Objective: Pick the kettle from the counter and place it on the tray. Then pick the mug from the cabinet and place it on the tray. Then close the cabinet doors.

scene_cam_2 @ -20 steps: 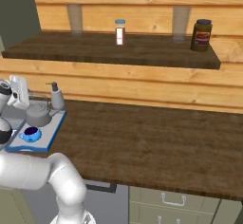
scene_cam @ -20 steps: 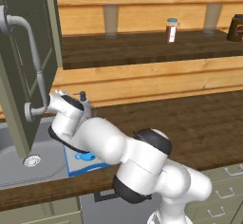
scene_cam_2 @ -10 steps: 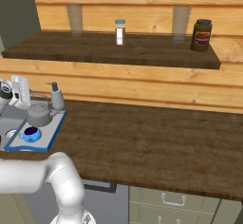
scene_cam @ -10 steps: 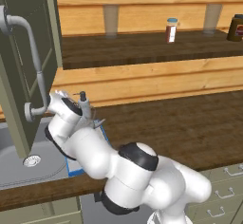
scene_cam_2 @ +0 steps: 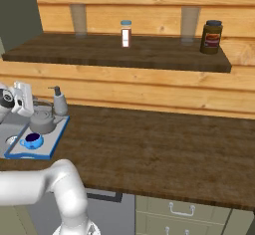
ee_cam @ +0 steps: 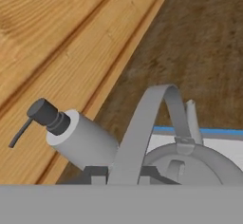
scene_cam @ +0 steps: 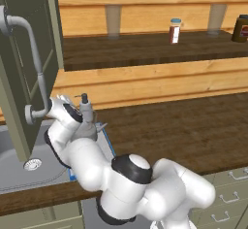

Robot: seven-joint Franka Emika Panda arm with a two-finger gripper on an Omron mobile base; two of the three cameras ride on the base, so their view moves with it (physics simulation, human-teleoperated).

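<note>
Status: kettle point(scene_cam_2: 42, 121) and mug point(scene_cam_2: 33, 140) both sit on the tray point(scene_cam_2: 54, 142) at the left end of the bench point(scene_cam_2: 164, 149), kettle at the back, blue mug in front of it nearer the bench edge. So the mug's placement looks done; the kettle is still between the fingers, not yet let go.

Left to do: let go of the kettle, then cabinet doors. One cabinet door point(scene_cam: 26, 73) stands swung open at left, over the sink point(scene_cam: 22, 167), with its long curved bar handle point(scene_cam: 35, 58) facing the room. The second door I can't make out from these views.

The fingers point(scene_cam: 35, 112) are at the kettle's arched handle, over the tray. They read as closed down narrow; the hand camera shows them on either side of the handle.

Hand camera looks past the kettle's arched handle point(ee_cam: 147, 123) at the soap bottle point(ee_cam: 76, 135), which stands just beside the kettle against the wood backsplash.

Judgement: about two thirds through, kettle placing step in hand, door not yet shut.
</note>
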